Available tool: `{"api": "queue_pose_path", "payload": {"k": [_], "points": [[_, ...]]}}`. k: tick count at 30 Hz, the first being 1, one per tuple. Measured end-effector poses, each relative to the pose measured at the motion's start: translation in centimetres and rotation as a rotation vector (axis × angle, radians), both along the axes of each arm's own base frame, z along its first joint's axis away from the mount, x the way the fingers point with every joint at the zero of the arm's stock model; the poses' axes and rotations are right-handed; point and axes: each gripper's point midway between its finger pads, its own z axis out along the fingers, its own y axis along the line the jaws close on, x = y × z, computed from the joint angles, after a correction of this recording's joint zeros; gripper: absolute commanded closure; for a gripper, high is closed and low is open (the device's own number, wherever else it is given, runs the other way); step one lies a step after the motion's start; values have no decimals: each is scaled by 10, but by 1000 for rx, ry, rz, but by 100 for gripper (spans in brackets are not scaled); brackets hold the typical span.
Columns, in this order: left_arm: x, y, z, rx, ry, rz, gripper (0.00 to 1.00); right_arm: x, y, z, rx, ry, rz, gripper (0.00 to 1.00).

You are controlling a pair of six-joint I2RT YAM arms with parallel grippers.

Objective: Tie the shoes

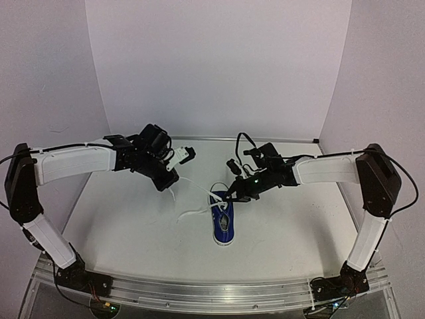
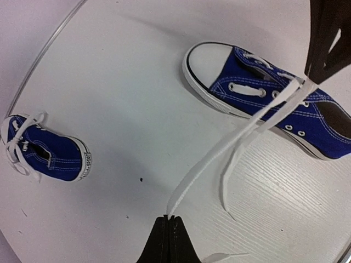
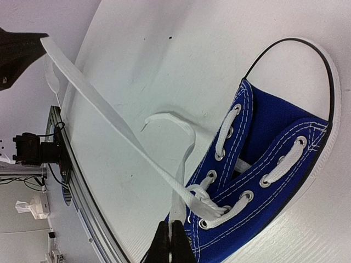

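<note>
One blue sneaker (image 1: pixel 224 224) with white toe cap lies mid-table, toe towards the far side; it also shows in the left wrist view (image 2: pixel 258 93) and the right wrist view (image 3: pixel 274 142). A first knot sits at its top eyelets (image 3: pixel 219 205). My left gripper (image 1: pixel 171 184) is shut on one white lace end (image 2: pixel 219 159), stretched taut up and left of the shoe. My right gripper (image 1: pixel 230 197) is shut on the other lace strand (image 3: pixel 180 192) right beside the knot. The second sneaker (image 2: pixel 49 156) lies apart on the table, laces bunched at its top.
The aluminium rail (image 1: pixel 199 292) runs along the near table edge and also shows in the right wrist view (image 3: pixel 68 164). Pale walls close in the back and sides. The table's rim (image 2: pixel 44 52) lies beyond the second sneaker.
</note>
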Motion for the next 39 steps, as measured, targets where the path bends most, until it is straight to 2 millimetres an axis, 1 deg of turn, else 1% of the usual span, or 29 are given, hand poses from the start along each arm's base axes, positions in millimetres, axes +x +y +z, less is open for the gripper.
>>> {"api": "queue_pose_path", "payload": {"k": [3, 5, 7, 9, 11, 12, 14, 16, 18, 20, 22, 27, 29, 31, 34, 36, 39], "points": [[-33, -11, -15, 68, 56, -56, 100, 4, 1, 3, 3, -11, -5, 100], [-63, -29, -19, 76, 89, -147, 100, 7, 1, 5, 4, -18, -11, 100], [-90, -46, -18, 58, 111, -240, 100, 11, 1, 5, 6, -21, -14, 100], [-117, -64, -10, 12, 132, -341, 100, 14, 0, 4, 6, -22, -18, 100], [-131, -75, -1, -36, 144, -407, 100, 18, -1, 3, 7, -24, -21, 100], [-136, -81, 4, -56, 151, -438, 100, 20, -1, 4, 9, -26, -22, 100], [-137, -95, 13, -87, 159, -485, 100, 21, -2, 5, 13, -27, -21, 100], [-135, -115, 19, -118, 157, -537, 100, 23, -2, 7, 18, -31, -18, 100], [-133, -136, 18, -146, 159, -593, 100, 25, -2, 8, 24, -36, -15, 100], [-134, -155, 11, -161, 172, -654, 100, 25, -1, 9, 27, -38, -10, 100], [-140, -173, 0, -169, 194, -729, 100, 24, -1, 8, 29, -37, -2, 100], [-158, -207, -20, -164, 229, -887, 100, 25, -1, 4, 34, -28, 11, 100], [-166, -214, -24, -146, 234, -935, 100, 26, -2, 4, 39, -27, 14, 100], [-172, -216, -28, -127, 243, -969, 100, 28, -3, 4, 42, -27, 14, 100], [-181, -209, -39, -100, 265, -990, 100, 30, -6, 5, 44, -29, 11, 100], [-185, -196, -50, -90, 292, -978, 100, 31, -6, 5, 44, -29, 10, 100], [-188, -160, -72, -65, 372, -907, 100, 32, -7, 5, 45, -30, 10, 100]]}}
